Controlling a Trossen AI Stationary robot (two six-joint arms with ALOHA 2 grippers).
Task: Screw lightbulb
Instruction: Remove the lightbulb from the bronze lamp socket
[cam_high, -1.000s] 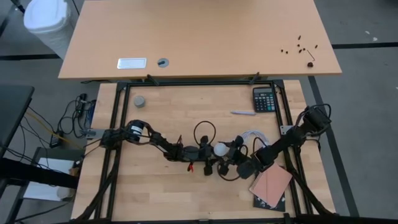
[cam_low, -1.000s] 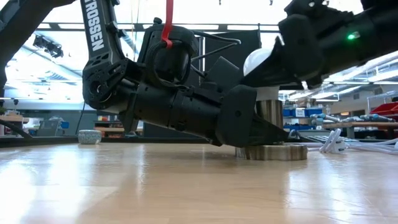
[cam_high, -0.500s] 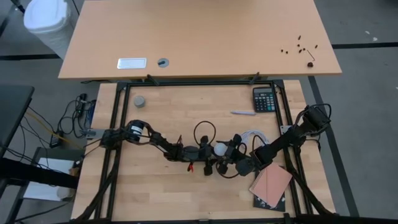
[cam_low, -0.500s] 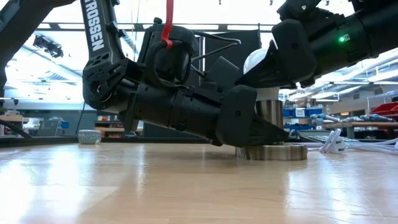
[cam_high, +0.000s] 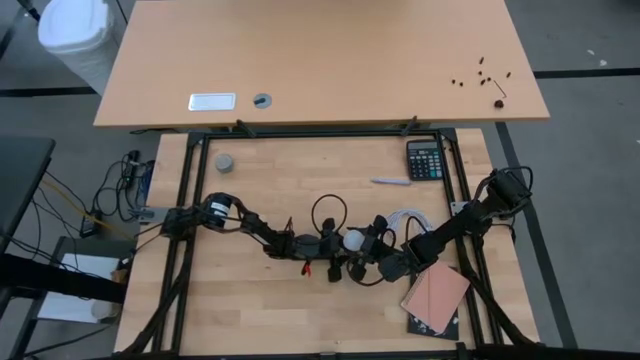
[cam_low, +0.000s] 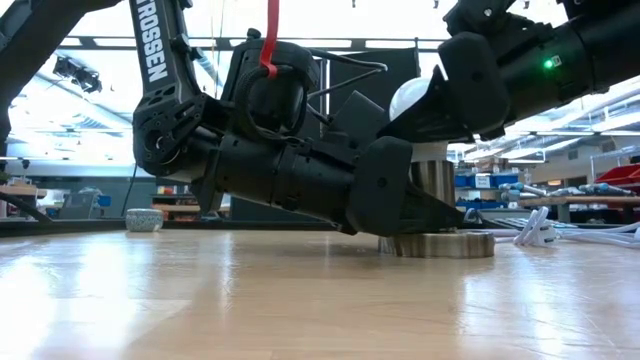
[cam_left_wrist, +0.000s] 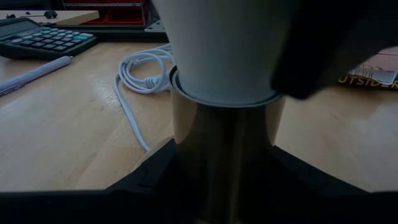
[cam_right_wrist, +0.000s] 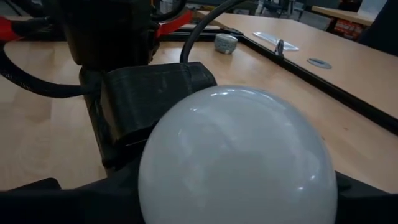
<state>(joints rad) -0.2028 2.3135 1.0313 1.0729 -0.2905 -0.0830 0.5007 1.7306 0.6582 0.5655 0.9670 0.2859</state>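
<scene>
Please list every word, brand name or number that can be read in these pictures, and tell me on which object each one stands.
"TROSSEN": white letters on the dark arm link, low view.
"UTSIDER": partial print on the book, left wrist view; its beginning is hidden.
Calculator: key markings too small to read.

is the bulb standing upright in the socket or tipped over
Upright. The lightbulb sits straight atop the brass socket on the disc base, glass dome up. How far it is threaded in cannot be told.
</scene>
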